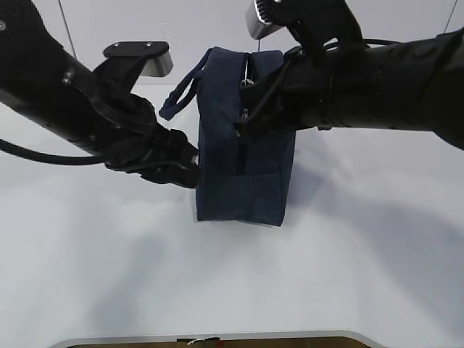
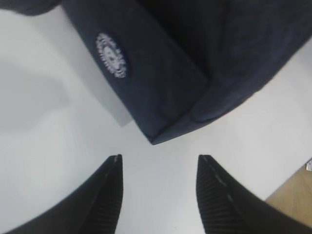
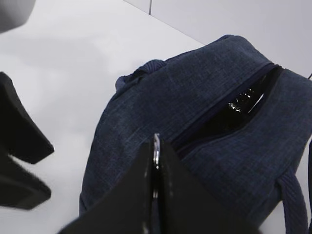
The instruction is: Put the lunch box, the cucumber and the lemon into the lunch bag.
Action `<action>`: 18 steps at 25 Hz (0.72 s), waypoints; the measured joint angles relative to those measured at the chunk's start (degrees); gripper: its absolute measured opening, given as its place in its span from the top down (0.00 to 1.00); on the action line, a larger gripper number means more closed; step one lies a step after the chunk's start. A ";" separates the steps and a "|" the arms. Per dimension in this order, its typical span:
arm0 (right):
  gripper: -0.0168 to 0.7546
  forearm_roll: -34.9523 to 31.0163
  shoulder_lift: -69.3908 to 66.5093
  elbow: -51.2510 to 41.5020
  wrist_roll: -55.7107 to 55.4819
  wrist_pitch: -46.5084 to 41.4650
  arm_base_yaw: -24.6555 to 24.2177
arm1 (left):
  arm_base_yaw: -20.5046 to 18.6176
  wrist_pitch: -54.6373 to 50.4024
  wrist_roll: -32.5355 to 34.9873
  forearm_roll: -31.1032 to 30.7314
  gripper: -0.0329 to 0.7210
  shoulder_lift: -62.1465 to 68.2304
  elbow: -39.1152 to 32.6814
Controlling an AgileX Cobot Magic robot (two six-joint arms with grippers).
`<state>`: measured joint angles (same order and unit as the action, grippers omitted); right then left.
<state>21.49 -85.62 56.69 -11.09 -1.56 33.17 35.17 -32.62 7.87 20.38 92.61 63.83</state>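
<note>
The navy lunch bag (image 1: pixel 243 167) stands upright on the white table. Its top zipper (image 3: pixel 243 105) is partly open and silver glints inside. My right gripper (image 3: pixel 156 141) is shut on the metal ring pull (image 3: pixel 156 146) at the near end of the zipper; it also shows at the bag's upper side in the exterior view (image 1: pixel 246 119). My left gripper (image 2: pixel 160 158) is open and empty, just short of the bag's bottom corner (image 2: pixel 195 58), below the round white logo (image 2: pixel 111 55). It shows left of the bag in the exterior view (image 1: pixel 185 163). The lunch box, cucumber and lemon are out of view.
A loop handle (image 1: pixel 180 98) hangs off the bag's left side. The table's front edge (image 1: pixel 210 337) runs along the bottom. Brown floor (image 2: pixel 292 195) shows past the table edge. The left arm's fingers (image 3: pixel 19 161) show dark at the left of the right wrist view.
</note>
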 joint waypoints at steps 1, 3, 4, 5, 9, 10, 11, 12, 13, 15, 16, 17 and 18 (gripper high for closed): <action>0.97 0.00 0.00 0.00 -0.04 -0.16 0.00 | 0.92 0.29 0.09 0.00 0.48 0.00 -0.15; 0.97 0.00 0.00 0.10 -0.14 -0.82 0.00 | 2.52 1.69 0.09 0.00 0.48 0.00 -1.38; 0.97 0.00 0.00 0.10 -0.14 -0.95 0.00 | 3.20 2.82 0.09 0.00 0.48 0.00 -2.17; 0.97 0.00 0.00 0.10 -0.14 -1.07 0.00 | 3.74 3.94 0.13 0.00 0.48 0.00 -3.19; 0.97 -0.10 0.00 0.10 -0.14 -1.15 0.00 | 5.54 9.45 0.22 0.00 0.48 0.00 -6.63; 0.97 -0.10 0.00 0.10 -0.14 -1.15 0.00 | 5.88 11.05 0.35 -0.11 0.48 0.00 -7.54; 0.97 -0.10 0.00 0.10 -0.14 -1.15 0.00 | 6.36 12.95 0.66 -0.11 0.48 0.00 -8.31; 0.97 -0.10 0.00 0.10 -0.14 -1.15 0.00 | 6.86 14.77 0.91 -0.11 0.48 0.00 -9.19; 0.97 -0.10 0.00 0.10 -0.14 -1.19 0.00 | 7.30 16.30 1.04 -0.11 0.48 0.00 -10.03; 0.97 -0.10 0.00 0.10 -0.14 -1.29 0.00 | 7.96 20.29 1.20 -0.11 0.48 0.00 -11.59; 0.97 -0.10 0.00 0.10 -0.14 -1.39 0.00 | 8.28 22.63 1.30 -0.11 0.48 0.00 -12.50; 0.97 -0.10 0.00 0.10 -0.14 -1.64 0.00 | 8.51 24.73 1.30 -0.11 0.48 0.00 -13.45; 0.97 -0.10 0.00 0.10 -0.18 -1.89 0.00 | 8.77 27.29 1.30 -0.11 0.48 0.00 -14.15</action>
<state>21.39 -85.62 56.80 -11.27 -3.45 33.17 43.94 -5.33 9.16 20.27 92.61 49.67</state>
